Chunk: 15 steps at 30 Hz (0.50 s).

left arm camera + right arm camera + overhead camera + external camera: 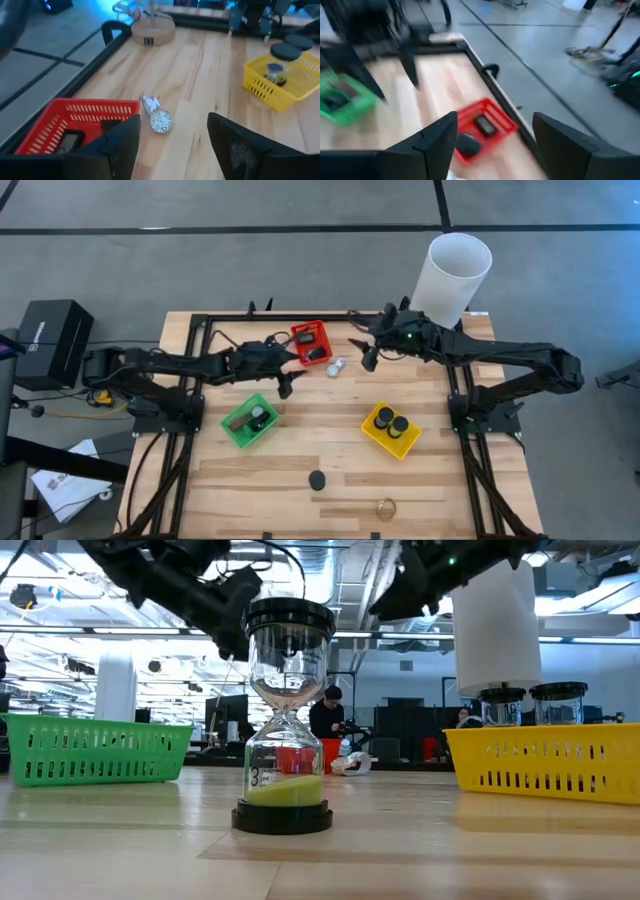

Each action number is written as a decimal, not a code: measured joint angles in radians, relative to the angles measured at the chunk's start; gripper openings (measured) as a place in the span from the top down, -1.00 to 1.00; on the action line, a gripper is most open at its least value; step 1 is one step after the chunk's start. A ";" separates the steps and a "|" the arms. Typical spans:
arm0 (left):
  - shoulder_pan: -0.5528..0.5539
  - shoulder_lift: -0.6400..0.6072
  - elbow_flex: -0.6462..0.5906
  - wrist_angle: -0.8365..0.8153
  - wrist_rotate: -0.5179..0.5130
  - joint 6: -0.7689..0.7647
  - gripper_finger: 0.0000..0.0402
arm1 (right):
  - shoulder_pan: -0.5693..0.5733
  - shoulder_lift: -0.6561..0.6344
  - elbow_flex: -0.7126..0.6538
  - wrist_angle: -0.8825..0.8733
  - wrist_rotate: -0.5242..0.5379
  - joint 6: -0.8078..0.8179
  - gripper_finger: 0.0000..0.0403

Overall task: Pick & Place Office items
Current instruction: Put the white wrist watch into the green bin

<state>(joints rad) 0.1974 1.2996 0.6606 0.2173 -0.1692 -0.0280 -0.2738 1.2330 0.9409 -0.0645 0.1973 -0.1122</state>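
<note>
The left gripper, jaws apart and empty, hangs between the green basket and the red basket, bare wood ahead of it. A silver wristwatch lies face up just beside the red basket, and the right gripper, open and empty, hovers near it. The yellow basket holds two black-capped hourglasses.
</note>
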 joint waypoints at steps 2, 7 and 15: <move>0.000 -0.036 -0.017 0.002 0.000 0.000 -0.11 | 0.000 0.030 0.002 0.002 0.018 -0.047 -0.24; 0.000 -0.109 -0.061 -0.006 -0.001 -0.004 -0.08 | 0.003 0.135 0.002 -0.010 -0.014 -0.053 -0.24; -0.002 -0.142 -0.115 -0.004 0.005 -0.037 -0.06 | 0.017 0.355 0.046 -0.079 0.107 -0.055 -0.21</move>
<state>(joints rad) 0.1957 1.1580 0.5461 0.2130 -0.1642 -0.0652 -0.2565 1.5878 0.9865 -0.1431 0.3042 -0.1677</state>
